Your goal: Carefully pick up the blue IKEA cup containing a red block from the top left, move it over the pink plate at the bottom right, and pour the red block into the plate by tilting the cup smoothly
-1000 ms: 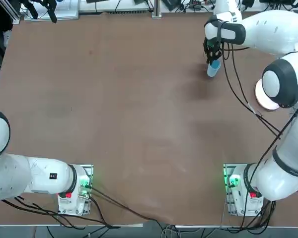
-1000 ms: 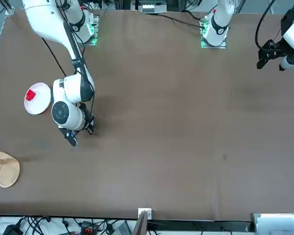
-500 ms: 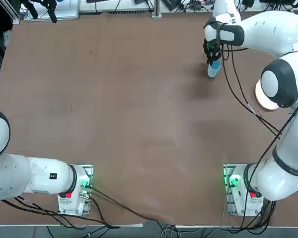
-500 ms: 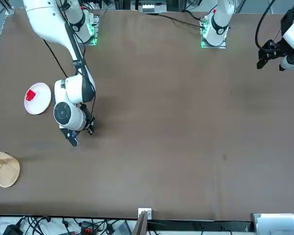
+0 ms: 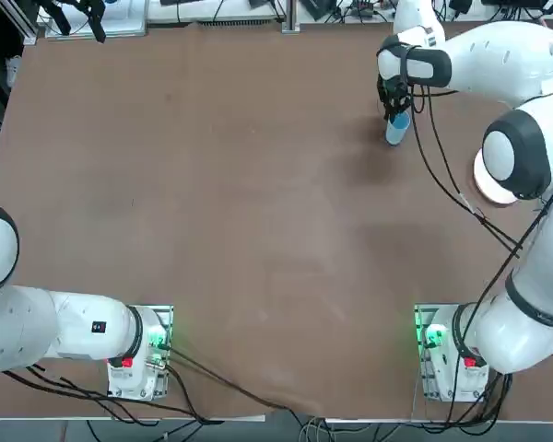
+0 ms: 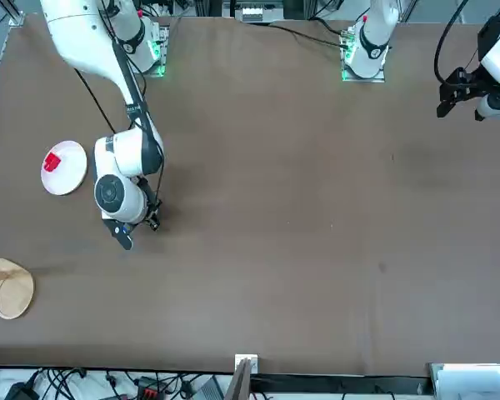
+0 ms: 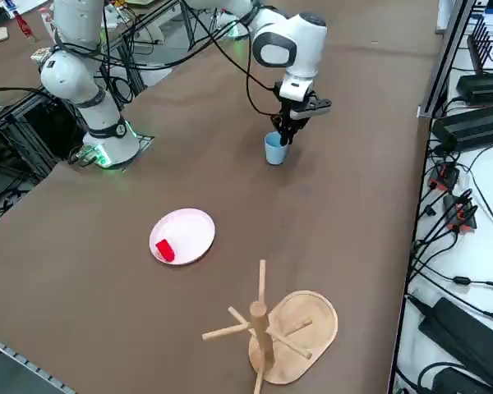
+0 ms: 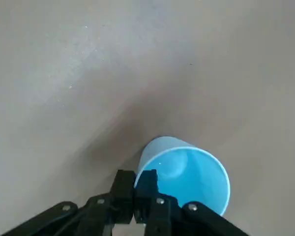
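Blue IKEA cup [image 8: 187,174] upright, rim pinched by right tool [image 8: 136,189], red block [image 7: 164,250] on pink plate [image 7: 193,228]

Even overhead light is spread across the brown table [image 5: 212,184], with no harsh glare seen. A soft, diffuse shadow is cast beside the blue cup [image 8: 187,172] in the wrist view, where the near fingers [image 8: 123,184] are rendered dark and slightly soft.
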Controlling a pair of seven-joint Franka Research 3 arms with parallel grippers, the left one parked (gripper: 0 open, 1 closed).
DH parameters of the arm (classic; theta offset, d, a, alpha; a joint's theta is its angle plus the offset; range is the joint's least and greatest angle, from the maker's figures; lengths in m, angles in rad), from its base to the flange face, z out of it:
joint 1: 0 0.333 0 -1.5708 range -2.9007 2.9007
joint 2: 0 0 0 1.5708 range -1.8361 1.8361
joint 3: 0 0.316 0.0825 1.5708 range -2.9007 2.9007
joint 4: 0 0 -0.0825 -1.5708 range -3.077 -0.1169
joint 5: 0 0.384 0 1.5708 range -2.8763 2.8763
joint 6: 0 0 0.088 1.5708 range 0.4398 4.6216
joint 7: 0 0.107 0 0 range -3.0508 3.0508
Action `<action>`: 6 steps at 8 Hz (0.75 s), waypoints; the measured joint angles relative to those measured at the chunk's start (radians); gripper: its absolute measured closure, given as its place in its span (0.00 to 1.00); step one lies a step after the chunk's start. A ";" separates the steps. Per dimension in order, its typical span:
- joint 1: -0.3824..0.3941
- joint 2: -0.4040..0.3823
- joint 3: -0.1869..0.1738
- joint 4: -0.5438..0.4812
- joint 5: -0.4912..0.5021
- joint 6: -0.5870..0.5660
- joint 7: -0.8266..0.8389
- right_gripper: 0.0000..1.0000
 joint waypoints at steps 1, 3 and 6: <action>0.000 0.002 0.000 0.000 0.000 0.003 0.000 0.87; 0.000 0.007 0.000 0.001 0.000 0.008 0.001 0.66; 0.001 0.009 -0.006 0.040 -0.009 0.001 -0.001 0.34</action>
